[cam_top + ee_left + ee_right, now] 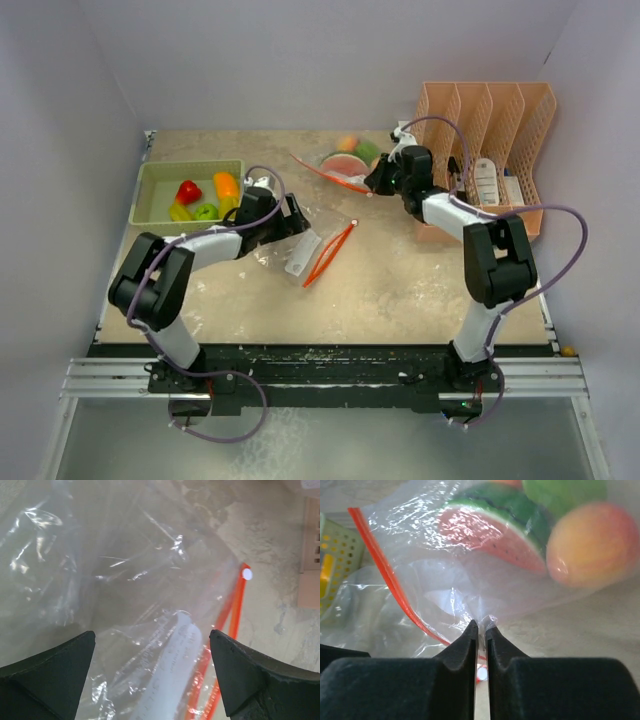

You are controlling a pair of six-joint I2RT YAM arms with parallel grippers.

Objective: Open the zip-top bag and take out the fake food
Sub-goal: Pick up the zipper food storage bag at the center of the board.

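Your right hand [481, 627] pinches the zip-top bag [420, 575] at its near edge, the fake food [490, 530] lying just beyond it; your left hand [152, 634], released, sits well away.

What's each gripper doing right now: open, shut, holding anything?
Left gripper: open, holding nothing, above the flat clear bag.
Right gripper: shut on the plastic of the food-filled bag.
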